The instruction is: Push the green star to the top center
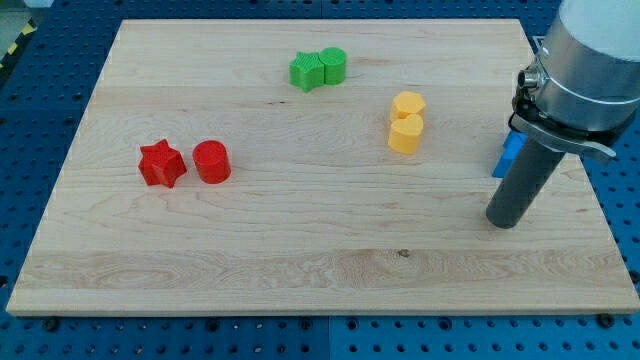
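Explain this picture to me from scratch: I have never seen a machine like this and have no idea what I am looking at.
One camera looks down at a wooden board. At the view's right hangs a robot arm ending in a dark rod; my tip rests on the board and pushes things, holding nothing. Near the view's top lie a green star touching a green cylinder. At the left sit a red star and a red cylinder. Two yellow blocks sit right of centre. A blue block peeks from behind the rod. My tip is far from the green star.
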{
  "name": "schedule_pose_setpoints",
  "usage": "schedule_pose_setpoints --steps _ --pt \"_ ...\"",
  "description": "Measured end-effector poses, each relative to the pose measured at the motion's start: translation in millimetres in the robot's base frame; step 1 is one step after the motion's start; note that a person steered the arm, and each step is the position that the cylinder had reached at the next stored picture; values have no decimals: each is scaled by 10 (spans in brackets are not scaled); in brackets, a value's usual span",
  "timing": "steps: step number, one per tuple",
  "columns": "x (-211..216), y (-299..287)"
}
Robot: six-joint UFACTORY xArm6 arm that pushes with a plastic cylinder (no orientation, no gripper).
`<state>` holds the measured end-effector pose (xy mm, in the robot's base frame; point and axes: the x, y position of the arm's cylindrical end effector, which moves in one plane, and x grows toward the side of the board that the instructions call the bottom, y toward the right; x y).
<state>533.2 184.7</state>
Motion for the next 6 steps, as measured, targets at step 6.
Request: schedule_pose_setpoints --steps 6 --pt "-666 -1113"
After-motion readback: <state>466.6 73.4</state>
